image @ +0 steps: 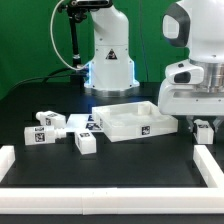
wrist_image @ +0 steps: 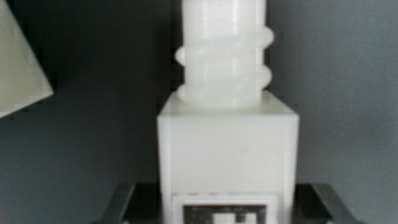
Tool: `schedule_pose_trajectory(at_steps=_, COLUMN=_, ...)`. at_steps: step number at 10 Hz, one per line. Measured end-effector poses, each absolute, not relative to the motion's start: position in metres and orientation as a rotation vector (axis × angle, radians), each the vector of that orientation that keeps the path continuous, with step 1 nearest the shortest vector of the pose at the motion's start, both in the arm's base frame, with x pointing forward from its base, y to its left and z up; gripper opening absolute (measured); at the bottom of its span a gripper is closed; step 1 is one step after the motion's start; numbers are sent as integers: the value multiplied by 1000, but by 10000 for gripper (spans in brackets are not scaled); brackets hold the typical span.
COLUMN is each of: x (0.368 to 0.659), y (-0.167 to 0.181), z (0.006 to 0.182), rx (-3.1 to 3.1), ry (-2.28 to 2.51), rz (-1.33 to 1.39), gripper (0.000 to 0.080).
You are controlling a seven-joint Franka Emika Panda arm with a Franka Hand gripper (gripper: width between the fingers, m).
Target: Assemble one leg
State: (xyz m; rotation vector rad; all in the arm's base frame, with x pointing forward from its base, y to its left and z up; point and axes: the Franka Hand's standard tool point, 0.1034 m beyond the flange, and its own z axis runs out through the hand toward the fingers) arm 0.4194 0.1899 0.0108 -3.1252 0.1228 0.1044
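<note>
The task's thing, a small white oblong plastic leg (wrist_image: 222, 140) with a black-and-white square tag on its face and a rounded threaded stud at one end, sits between the dark fingers of the end effector (wrist_image: 217, 205). The fingers stand against two opposite flat sides of the block, so I judge the end effector clamped on it. In the exterior view the end effector (image: 203, 125) hangs low on the exterior view's right with the leg (image: 203, 132) beneath it. The leg is just beside the large flat white rimmed square tabletop (image: 135, 122), though whether it touches the dark worktop (image: 120, 165) I cannot tell. Three more white tagged blocks (image: 45, 128) (image: 85, 143) lie loose on the exterior view's left, well apart from the held one. The leg looks light and stiff, a moulded part that should not flex under the fingers. Its smooth faces may be slippery, so it could twist in the grip if turned against resistance. The flat sides of the block near the tagged end are the sensible place to hold it, leaving the stud free. The thread is probably the delicate part. It ought to meet a corner socket squarely, since a tilted entry risks jamming or cross-threading.
</note>
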Motion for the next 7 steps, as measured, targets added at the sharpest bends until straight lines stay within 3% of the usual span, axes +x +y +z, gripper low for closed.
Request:
schedule_pose_trajectory(at_steps=3, x=420, y=186, z=13, rx=-3131, ry=75, rz=125, gripper=282)
schedule_pose_trajectory(at_steps=4, x=429, y=170, z=33, rx=-3132, ry=46, rz=163, gripper=331)
schedule_pose_trajectory(at_steps=5, x=435, y=155, z=58, rx=-3129, ry=44, rz=150, gripper=519)
schedule_pose_trajectory(at_steps=6, x=435, y=136, z=74, rx=-3122, ry=-15, rz=194, gripper=608)
schedule_pose_trajectory(at_steps=7, x=441, y=109, z=96, rx=-3112, ry=-23, rz=228, gripper=608)
